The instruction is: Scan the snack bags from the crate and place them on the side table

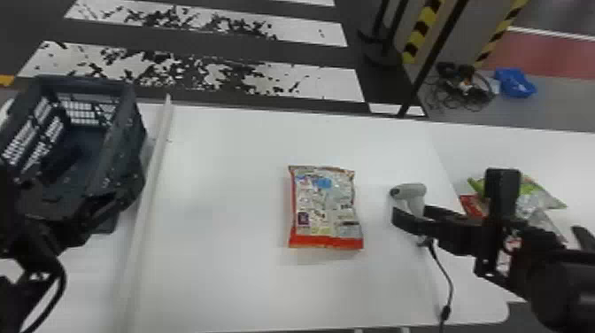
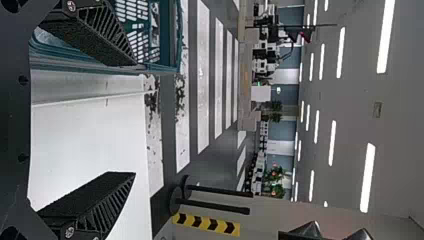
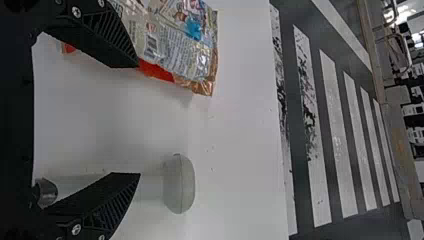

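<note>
Bag (image 1: pixel 325 208) lies flat on the white table (image 1: pixel 221 177), just right of centre in the head view, red end toward the bottom. Right gripper (image 1: pixel 411 214) at right of frame, fingers parted, grasping nothing; scanner (image 1: pixel 414 191) just by its fingertips. Left gripper (image 1: pixel 106 166) at left of frame, released, fingers wide apart, overlapping the crate (image 1: pixel 117 144) at upper left. More bags (image 1: pixel 543 198) bunched on the side table (image 1: pixel 544 148), right edge, partly behind the right arm.
</note>
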